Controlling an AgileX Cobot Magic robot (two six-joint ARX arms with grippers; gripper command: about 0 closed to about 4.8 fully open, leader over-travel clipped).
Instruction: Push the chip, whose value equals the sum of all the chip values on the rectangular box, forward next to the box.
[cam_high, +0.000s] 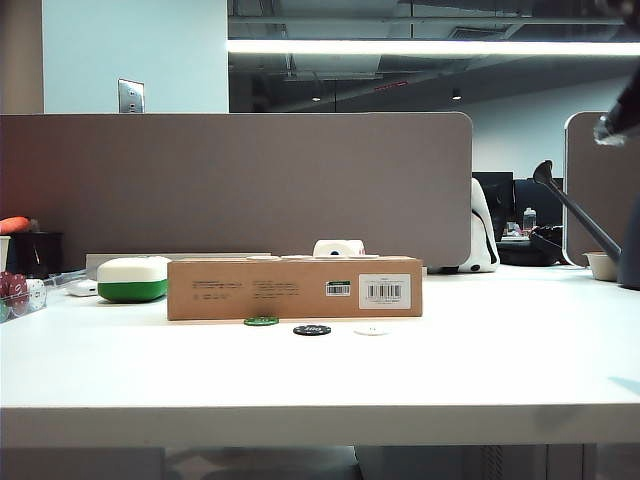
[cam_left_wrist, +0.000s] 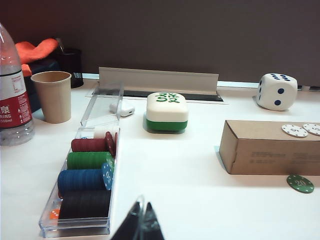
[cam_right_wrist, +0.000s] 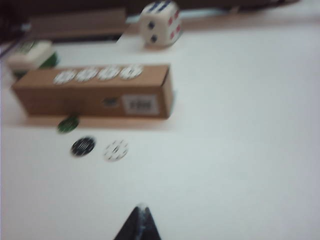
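Above the table near its front edge, right gripper and left gripper both pressed together, well apart from the chip. Green, just beside the rectangular box. Probably light, stiff, slippery: better nudged at the rim than pinched.

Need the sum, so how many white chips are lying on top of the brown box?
4, in a row on the rectangular box.
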